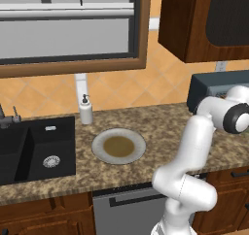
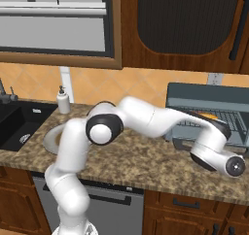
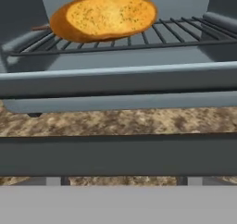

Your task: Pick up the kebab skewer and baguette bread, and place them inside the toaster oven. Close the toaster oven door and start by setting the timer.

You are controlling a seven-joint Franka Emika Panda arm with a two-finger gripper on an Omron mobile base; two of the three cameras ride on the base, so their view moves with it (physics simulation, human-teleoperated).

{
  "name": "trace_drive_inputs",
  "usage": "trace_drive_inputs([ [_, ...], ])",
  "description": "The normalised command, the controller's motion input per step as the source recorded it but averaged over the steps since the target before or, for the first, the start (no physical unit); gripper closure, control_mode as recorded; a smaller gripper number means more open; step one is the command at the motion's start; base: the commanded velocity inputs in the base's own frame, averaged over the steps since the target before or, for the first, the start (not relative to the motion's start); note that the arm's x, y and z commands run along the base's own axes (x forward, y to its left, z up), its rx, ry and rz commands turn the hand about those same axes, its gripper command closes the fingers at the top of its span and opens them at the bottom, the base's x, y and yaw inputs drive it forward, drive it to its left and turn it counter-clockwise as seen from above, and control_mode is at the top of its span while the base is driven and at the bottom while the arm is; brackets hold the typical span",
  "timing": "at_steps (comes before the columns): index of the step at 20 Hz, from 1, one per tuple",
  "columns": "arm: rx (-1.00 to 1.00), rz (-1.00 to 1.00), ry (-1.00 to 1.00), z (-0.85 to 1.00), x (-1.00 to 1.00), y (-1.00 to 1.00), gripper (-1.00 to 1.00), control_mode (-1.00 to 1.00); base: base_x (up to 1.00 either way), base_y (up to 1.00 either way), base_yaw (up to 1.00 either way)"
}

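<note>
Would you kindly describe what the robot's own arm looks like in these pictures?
The arm is glossy white, built of rounded tubular links. Its joints carry dark grey bands with round white end caps. No cables or markings are visible.

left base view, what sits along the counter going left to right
sink → soap dispenser → grey plate → toaster oven
</note>
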Motion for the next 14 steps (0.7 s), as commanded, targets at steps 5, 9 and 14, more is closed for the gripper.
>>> trace_drive_inputs([
  [5,0.00,0.00,-0.02,0.21,0.40,0.27,-1.00,-1.00,0.00,0.00,0.00],
  [9,0.00,0.00,-0.04,0.24,0.44,0.24,-1.00,-1.00,0.00,0.00,0.00],
  [14,0.00,0.00,-0.04,0.18,0.45,0.23,-1.00,-1.00,0.00,0.00,0.00],
])
